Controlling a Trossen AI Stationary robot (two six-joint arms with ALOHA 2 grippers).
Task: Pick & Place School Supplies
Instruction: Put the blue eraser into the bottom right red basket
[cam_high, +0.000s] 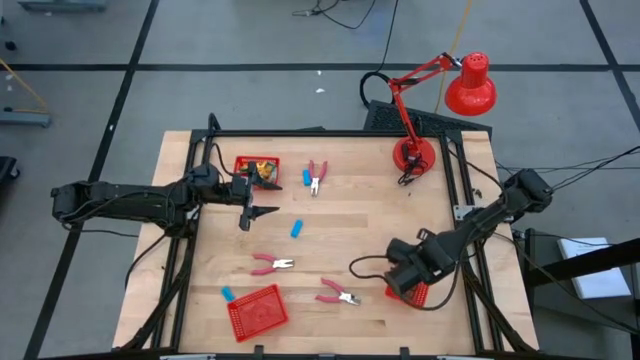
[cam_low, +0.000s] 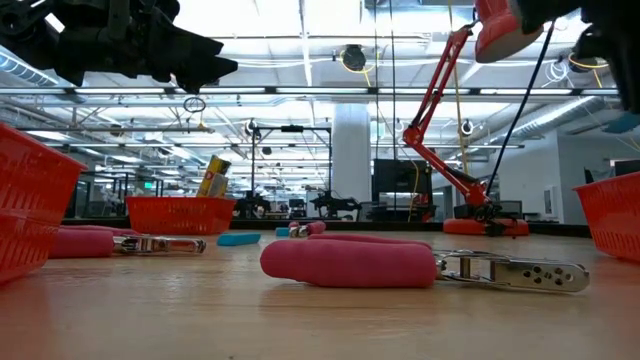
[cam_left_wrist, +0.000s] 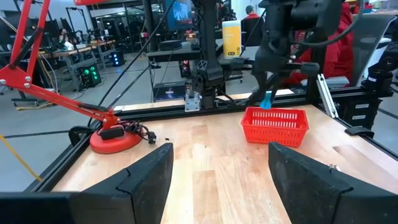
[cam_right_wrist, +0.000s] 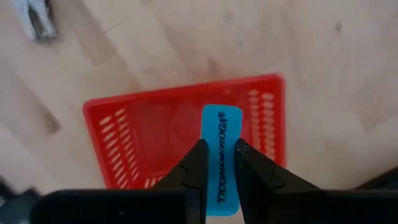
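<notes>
My right gripper (cam_right_wrist: 217, 149) is shut on a light-blue block (cam_right_wrist: 221, 127) over a red mesh basket (cam_right_wrist: 124, 107) near the table's right edge (cam_high: 418, 293). My left gripper (cam_high: 250, 213) hovers open over the left half of the table, touching nothing. Three pink-handled pliers lie flat on the wood: one far (cam_high: 316, 177), one in the middle (cam_high: 272, 263), one near (cam_high: 338, 292). Loose blue blocks lie at the far middle (cam_high: 306, 177), the centre (cam_high: 296, 228) and near left (cam_high: 227, 293). A far-left basket (cam_high: 256, 168) holds yellow pieces. My right gripper pinches the light-blue block between its two fingers, across the block's narrow width, at about mid-length (cam_right_wrist: 219, 163). The fingers come from above, pointing down. The block is lifted clear, and its free end (cam_right_wrist: 222, 115) sticks out past the fingertips over the basket's inside.
A red desk lamp stands with its base (cam_high: 413, 157) at the far right corner, its cord trailing. Another red basket (cam_high: 258, 310) sits at the near edge. A black cable loops above the wood by my right arm (cam_high: 365, 265). Dark rails frame the table.
</notes>
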